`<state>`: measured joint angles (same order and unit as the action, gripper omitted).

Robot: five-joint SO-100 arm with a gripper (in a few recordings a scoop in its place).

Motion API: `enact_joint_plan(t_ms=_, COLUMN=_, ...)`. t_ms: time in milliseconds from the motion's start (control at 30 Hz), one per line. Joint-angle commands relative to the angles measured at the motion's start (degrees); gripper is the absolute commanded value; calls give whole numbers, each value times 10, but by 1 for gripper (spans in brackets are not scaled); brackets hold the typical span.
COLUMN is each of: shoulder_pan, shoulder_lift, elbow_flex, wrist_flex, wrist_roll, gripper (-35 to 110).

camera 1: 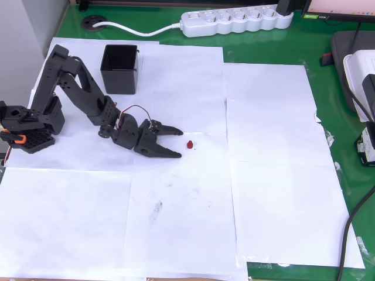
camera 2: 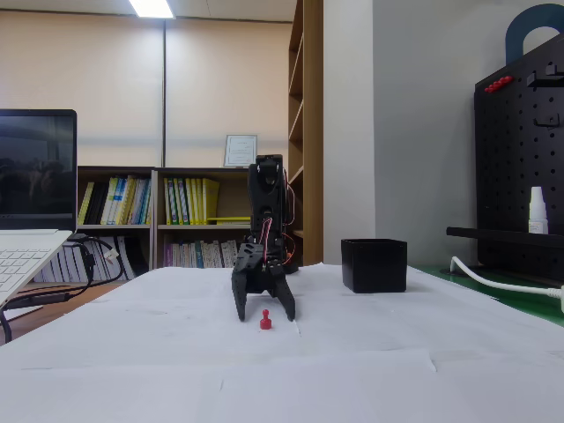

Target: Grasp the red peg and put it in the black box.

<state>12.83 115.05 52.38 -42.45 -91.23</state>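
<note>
In the overhead view, the black arm (camera 1: 70, 93) occupies the left part of the table, its base at the far left edge and its links reaching rightward across the white paper sheets (camera 1: 176, 222) that cover the green table surface (camera 1: 328, 117). The black box (camera 1: 120, 68) stands upright on the paper behind the arm's forearm, near the top left, with its open top facing the camera and its interior appearing empty. The gripper (camera 1: 179, 144) points right, low over the paper, with its two fingers spread wide apart and nothing held between them. The red peg (camera 1: 190, 144) stands on the paper just beyond the fingertips, in line with the gap between them and not touching either finger. A white power strip (camera 1: 237, 19) lies along the top edge of the table, well apart from the work area. In the fixed view, which faces the arm head-on, a laptop (camera 2: 26, 256) sits at the left edge. The gripper (camera 2: 263, 313) is at centre with its fingertips down near the paper and parted, and the red peg (camera 2: 265, 319) stands upright between and in front of them. The black box (camera 2: 374, 264) stands to the right, farther back. A black pegboard (camera 2: 520, 159) occupies the right edge.
</note>
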Motion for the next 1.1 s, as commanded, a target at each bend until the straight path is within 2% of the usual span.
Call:
enact_joint_plan(t_ms=0, shoulder_pan=4, shoulder_lift=16, elbow_flex=43, wrist_flex=-3, wrist_roll=-11, gripper=29)
enact_joint_plan(t_ms=567, shoulder_pan=1, shoulder_lift=101, elbow_flex=156, wrist_flex=16, wrist_roll=-14, gripper=29)
enact_joint_plan(t_ms=667, shoulder_pan=1, shoulder_lift=107, elbow_flex=170, wrist_flex=32, wrist_roll=-18, gripper=23)
enact_joint_plan(t_ms=800, shoulder_pan=4, shoulder_lift=108, elbow_flex=168, wrist_flex=40, wrist_roll=-19, gripper=8)
enact_joint_plan(t_ms=1067, shoulder_pan=3, shoulder_lift=111, elbow_flex=161, wrist_flex=41, wrist_roll=-33, gripper=6)
